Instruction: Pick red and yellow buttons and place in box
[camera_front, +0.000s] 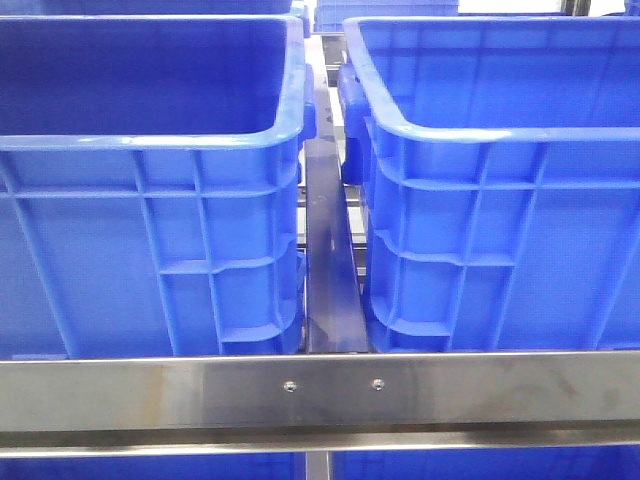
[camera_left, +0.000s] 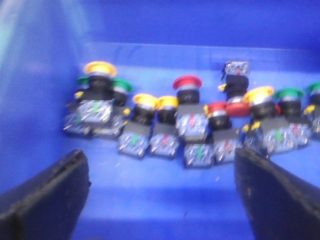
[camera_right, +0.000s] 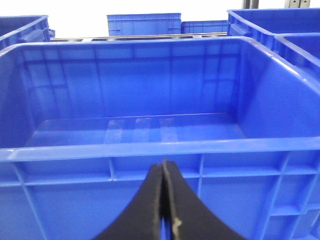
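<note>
We hold the left gripper (camera_left: 160, 195) inside a blue crate (camera_left: 200, 30), fingers spread wide and empty, above a cluster of push buttons on the crate floor. The red button (camera_left: 187, 83) stands near the middle of the cluster, cap up, at about 12 o'clock from the gap between the fingers. A yellow button (camera_left: 99, 68) stands at about 10 o'clock, touching green-capped buttons (camera_left: 120, 86) on either side; two more yellow caps (camera_left: 145, 101) sit between it and the red one. The left wrist view is blurred, so we cannot tell exact contact between neighbours.

The right gripper (camera_right: 164, 210) is clenched on nothing, outside a crate (camera_right: 140, 150) whose floor looks bare; we judge this to be the receiving box.

For the step in hand, we recommend centring the open fingers over the red cap, since it stands taller and freer than its neighbours. We should descend straight, close on the cap or collar rather than the clear contact block, and lift vertically to avoid dragging adjacent units.
</note>
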